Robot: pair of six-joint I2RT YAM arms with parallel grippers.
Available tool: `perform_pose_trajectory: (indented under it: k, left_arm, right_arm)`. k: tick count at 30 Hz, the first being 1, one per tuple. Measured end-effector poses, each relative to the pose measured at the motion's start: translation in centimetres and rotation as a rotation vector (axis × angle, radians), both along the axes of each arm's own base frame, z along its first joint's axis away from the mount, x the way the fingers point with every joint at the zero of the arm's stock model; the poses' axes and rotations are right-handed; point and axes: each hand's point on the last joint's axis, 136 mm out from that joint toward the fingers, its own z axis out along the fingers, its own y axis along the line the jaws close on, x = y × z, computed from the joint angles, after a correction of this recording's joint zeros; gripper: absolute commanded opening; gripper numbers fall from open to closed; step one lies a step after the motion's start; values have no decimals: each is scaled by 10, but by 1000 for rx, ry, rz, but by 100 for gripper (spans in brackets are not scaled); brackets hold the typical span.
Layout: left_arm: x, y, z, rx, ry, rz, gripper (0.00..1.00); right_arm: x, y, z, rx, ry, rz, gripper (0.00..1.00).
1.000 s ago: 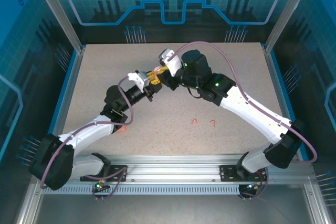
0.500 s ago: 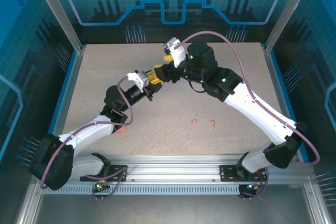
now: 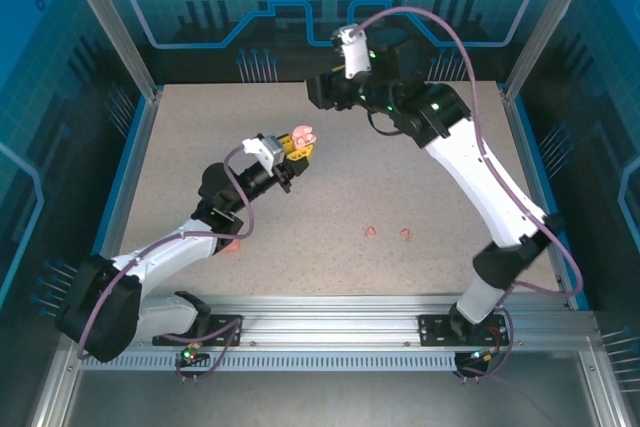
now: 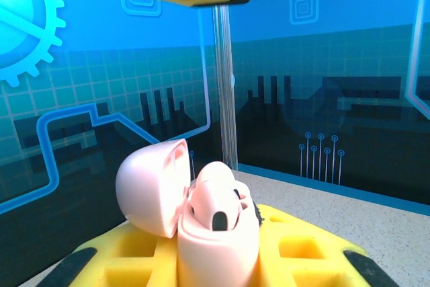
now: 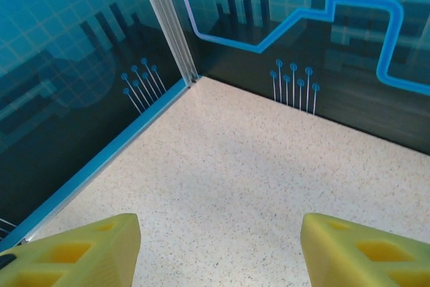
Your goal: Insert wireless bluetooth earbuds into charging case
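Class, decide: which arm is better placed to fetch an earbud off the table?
Right: the right hand is open, empty, with two earbuds on its side. The left hand is shut on the open case.
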Motion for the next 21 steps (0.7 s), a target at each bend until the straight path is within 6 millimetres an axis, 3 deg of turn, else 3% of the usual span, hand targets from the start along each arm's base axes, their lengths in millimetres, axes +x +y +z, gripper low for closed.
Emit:
perform_pose_trajectory:
  k: [5, 10, 13, 17, 21]
  left_arm:
    - [1, 0, -1, 1, 3, 0, 0]
    - [1, -1, -1, 0, 6, -2, 0]
    - [1, -5, -12, 20, 40, -17, 0]
    - [3, -10, -27, 45, 88, -30, 0]
    - [8, -10, -16, 18, 78, -19, 0]
  right_arm:
    - [26, 22, -47, -89, 131, 8, 61]
    - [22, 23, -101, -189, 275, 15, 56]
    - [14, 18, -108, -202, 287, 13, 54]
    - [-15, 1, -105, -197, 286, 11, 54]
    - [-48, -21, -96, -177, 290, 2, 55]
